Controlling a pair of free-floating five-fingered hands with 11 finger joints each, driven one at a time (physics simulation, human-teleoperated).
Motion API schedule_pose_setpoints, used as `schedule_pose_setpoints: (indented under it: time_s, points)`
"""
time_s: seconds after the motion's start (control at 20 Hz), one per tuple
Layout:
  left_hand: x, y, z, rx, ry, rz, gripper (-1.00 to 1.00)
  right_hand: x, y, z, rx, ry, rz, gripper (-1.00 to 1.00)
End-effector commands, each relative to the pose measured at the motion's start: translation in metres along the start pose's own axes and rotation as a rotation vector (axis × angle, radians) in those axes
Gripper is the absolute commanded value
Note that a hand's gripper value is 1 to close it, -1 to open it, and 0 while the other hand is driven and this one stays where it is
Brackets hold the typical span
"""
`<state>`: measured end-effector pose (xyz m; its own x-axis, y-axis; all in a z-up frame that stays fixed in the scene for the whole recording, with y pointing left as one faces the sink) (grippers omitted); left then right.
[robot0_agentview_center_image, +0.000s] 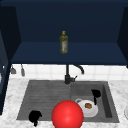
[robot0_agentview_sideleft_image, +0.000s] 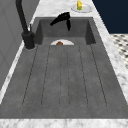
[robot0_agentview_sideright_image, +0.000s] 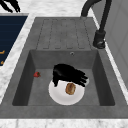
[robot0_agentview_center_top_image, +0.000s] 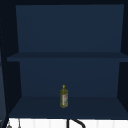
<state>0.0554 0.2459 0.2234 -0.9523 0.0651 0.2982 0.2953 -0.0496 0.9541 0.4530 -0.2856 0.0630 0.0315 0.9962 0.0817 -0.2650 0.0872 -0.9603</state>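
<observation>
My right hand (robot0_agentview_center_image: 95, 94) hovers open over the sink basin, fingers stretched out just above a white plate (robot0_agentview_center_image: 92, 112) that carries a brown piece of food (robot0_agentview_center_image: 88, 105). In the right side view this hand (robot0_agentview_sideright_image: 68, 73) covers the plate's (robot0_agentview_sideright_image: 60, 96) far rim, beside the food (robot0_agentview_sideright_image: 70, 88). From the left side the same hand (robot0_agentview_sideleft_image: 62, 19) floats above the plate (robot0_agentview_sideleft_image: 67, 42). My left hand (robot0_agentview_center_image: 35, 117) hangs open at the drainboard's front left corner, also seen as the hand (robot0_agentview_sideright_image: 11, 5) at the far end. A large red ball (robot0_agentview_center_image: 67, 115) sits at the front edge.
A black faucet (robot0_agentview_center_image: 67, 75) stands behind the sink. A small red thing (robot0_agentview_sideright_image: 37, 74) lies on the basin floor. An olive oil bottle (robot0_agentview_center_top_image: 64, 97) stands on the open cabinet's lower shelf. A plate with a yellow item (robot0_agentview_sideleft_image: 80, 7) rests on the counter beyond the basin.
</observation>
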Motion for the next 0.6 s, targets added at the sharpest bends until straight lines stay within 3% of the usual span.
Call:
schedule_pose_setpoints:
  time_s: [0.0,0.25,0.55]
  points:
    - [0.0,0.0,0.0,0.0,0.0,0.0,0.0,-0.008,-0.025,0.009,-0.009,-0.02,0.005,-1.0]
    - [0.0,0.0,0.0,0.0,0.0,0.0,0.0,-0.026,-0.053,0.023,0.008,-0.009,0.001,-1.0]
    - [0.0,0.0,0.0,0.0,0.0,0.0,0.0,-0.045,-0.058,0.041,0.037,-0.034,0.002,-1.0]
